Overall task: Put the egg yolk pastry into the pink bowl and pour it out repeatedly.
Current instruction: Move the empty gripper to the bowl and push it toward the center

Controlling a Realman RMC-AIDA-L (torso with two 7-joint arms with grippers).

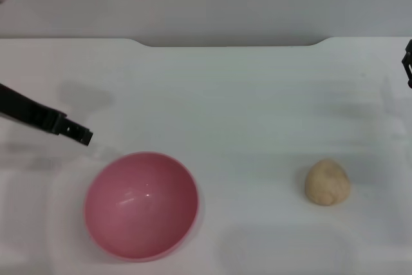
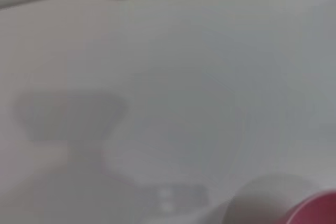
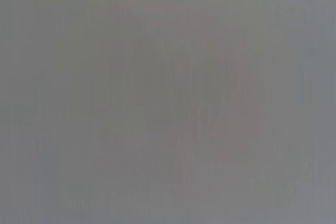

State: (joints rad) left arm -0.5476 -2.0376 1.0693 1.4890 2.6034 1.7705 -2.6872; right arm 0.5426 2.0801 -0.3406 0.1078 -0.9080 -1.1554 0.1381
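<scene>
Egg yolk pastry point(image 1: 327, 182) on table point(image 1: 244, 94), well apart from empty pink bowl point(image 1: 140, 204), left tool point(image 1: 80, 134) beside bowl, grip unclear

a flat grey blur — nothing in it can be told apart.

Left claw point(image 1: 80, 135) black, slim, angular; pale dots.
</scene>
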